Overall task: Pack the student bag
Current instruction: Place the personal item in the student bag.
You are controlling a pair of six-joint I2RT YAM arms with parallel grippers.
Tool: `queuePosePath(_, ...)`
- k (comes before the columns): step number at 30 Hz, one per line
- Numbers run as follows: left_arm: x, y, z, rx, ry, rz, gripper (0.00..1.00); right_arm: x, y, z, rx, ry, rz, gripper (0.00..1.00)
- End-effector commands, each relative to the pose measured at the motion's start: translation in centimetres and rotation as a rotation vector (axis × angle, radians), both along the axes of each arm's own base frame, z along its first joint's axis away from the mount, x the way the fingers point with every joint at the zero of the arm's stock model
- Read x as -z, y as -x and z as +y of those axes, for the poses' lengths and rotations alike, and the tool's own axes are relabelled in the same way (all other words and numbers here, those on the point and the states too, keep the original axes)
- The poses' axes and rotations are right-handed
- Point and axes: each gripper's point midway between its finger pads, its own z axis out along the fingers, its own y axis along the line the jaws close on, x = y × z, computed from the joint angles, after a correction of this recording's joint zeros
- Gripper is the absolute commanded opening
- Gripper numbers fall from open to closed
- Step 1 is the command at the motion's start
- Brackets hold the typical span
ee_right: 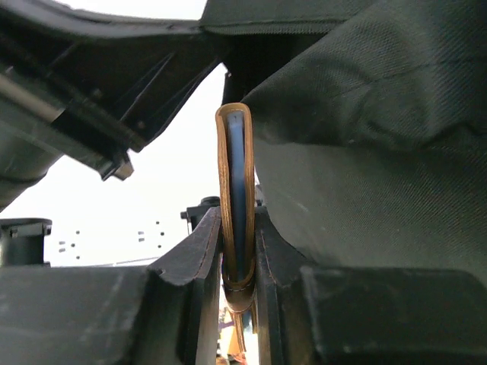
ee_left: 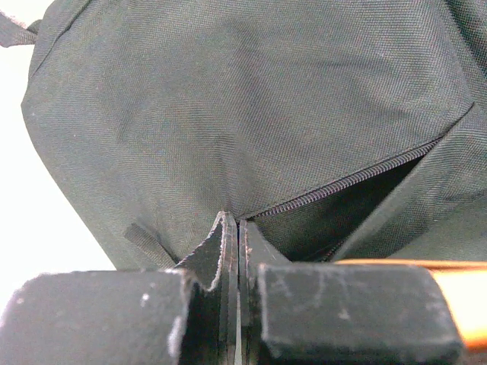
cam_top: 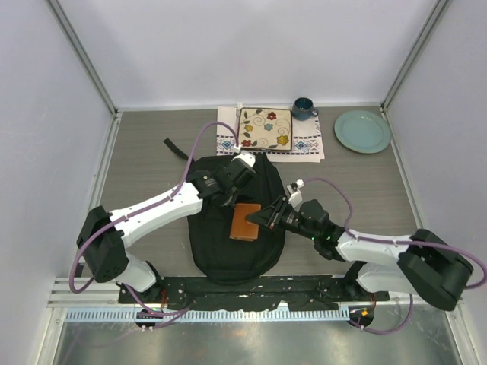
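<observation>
The black student bag (cam_top: 228, 255) lies flat in the middle of the table, between both arms. My left gripper (cam_top: 230, 194) sits over the bag's upper part. In the left wrist view it (ee_left: 239, 224) is shut, pinching the bag's fabric (ee_left: 228, 99) at the end of an open zipper (ee_left: 342, 186). My right gripper (cam_top: 268, 215) is shut on a thin brown notebook (cam_top: 246, 221) with a blue inner edge. It holds the notebook (ee_right: 234, 190) edge-on beside the bag's cloth (ee_right: 365, 175), over the bag's middle. The notebook's orange-brown edge (ee_left: 456, 296) shows by the zipper opening.
At the back lies a patterned placemat (cam_top: 308, 144) with a floral square plate (cam_top: 265, 128) on it. A dark blue mug (cam_top: 303, 109) and a teal plate (cam_top: 362, 131) stand to its right. A black strap (cam_top: 176, 148) trails off the bag's upper left.
</observation>
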Motion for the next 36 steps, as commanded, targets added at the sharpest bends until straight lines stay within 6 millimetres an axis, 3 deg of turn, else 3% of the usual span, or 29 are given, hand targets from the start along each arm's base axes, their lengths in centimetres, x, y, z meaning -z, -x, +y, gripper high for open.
queuePosePath(1, -2.6, -0.5, -1.4, -0.019, 0.112, -0.036, 0.0, -4.3, -2.4, 1.9, 0.074, -0.207, -0.044, 0.0)
queuePosePath(6, -2.8, -0.2, -1.3, -0.014, 0.117, -0.033, 0.0, -3.6, -4.1, 3.4, 0.098, -0.256, 0.004, 0.0)
queuePosePath(7, -2.8, -0.2, -1.3, -0.012, 0.12, -0.032, 0.0, -4.3, -4.4, 3.7, 0.1, -0.293, -0.008, 0.0)
queuePosePath(8, -3.1, -0.1, -1.2, -0.013, 0.128, -0.037, 0.0, -3.3, -4.7, 3.9, 0.109, -0.289, 0.014, 0.0)
queuePosePath(10, -3.2, 0.0, -1.0, -0.012, 0.126, -0.037, 0.0, -3.6, -5.4, 3.8, 0.143, -0.342, 0.027, 0.0)
queuePosePath(12, -3.3, 0.2, -0.8, -0.01, 0.127, -0.039, 0.0, -2.6, -6.2, 3.9, 0.168, -0.35, 0.044, 0.0)
queuePosePath(13, -3.3, 0.2, -0.7, -0.011, 0.125, -0.039, 0.0, -3.2, -6.4, 3.9, 0.182, -0.387, 0.039, 0.0)
queuePosePath(14, -3.2, 0.3, -0.6, -0.009, 0.124, -0.037, 0.0, -2.2, -6.9, 3.9, 0.201, -0.382, 0.057, 0.0)
queuePosePath(18, -3.5, 0.6, -0.5, -0.005, 0.133, -0.034, 0.0, -1.7, -8.3, 2.6, 0.308, -0.416, 0.062, 0.0)
queuePosePath(21, -3.3, 1.0, -0.6, 0.006, 0.141, -0.014, 0.0, -2.6, -8.9, 1.8, 0.36, -0.424, 0.018, 0.0)
queuePosePath(23, -2.9, 1.2, -0.7, 0.008, 0.141, 0.0, 0.0, -2.4, -9.1, 1.3, 0.393, -0.383, -0.006, 0.0)
queuePosePath(24, -2.8, 1.2, -0.7, 0.007, 0.142, 0.004, 0.0, -3.3, -9.0, 0.9, 0.4, -0.387, -0.03, 0.0)
queuePosePath(26, -2.4, 1.4, -0.8, 0.004, 0.144, 0.016, 0.0, -2.8, -9.4, 0.2, 0.444, -0.324, -0.038, 0.0)
queuePosePath(27, -2.3, 1.5, -1.0, -0.001, 0.157, 0.026, 0.0, -1.4, -9.5, -0.2, 0.465, -0.254, -0.023, 0.0)
queuePosePath(28, -2.3, 1.7, -1.1, -0.001, 0.166, 0.031, 0.0, -2.7, -9.5, -0.7, 0.479, -0.254, -0.05, 0.0)
queuePosePath(30, -2.5, 1.7, -1.6, -0.008, 0.205, 0.039, 0.0, -1.1, -9.8, -1.5, 0.526, -0.136, -0.041, 0.0)
queuePosePath(31, -2.6, 1.7, -1.8, -0.01, 0.215, 0.041, 0.0, -1.9, -9.8, -1.9, 0.538, -0.128, -0.053, 0.0)
queuePosePath(36, -2.8, 1.5, -2.7, -0.014, 0.248, 0.046, 0.0, -0.5, -9.4, -2.0, 0.546, 0.006, -0.041, 0.0)
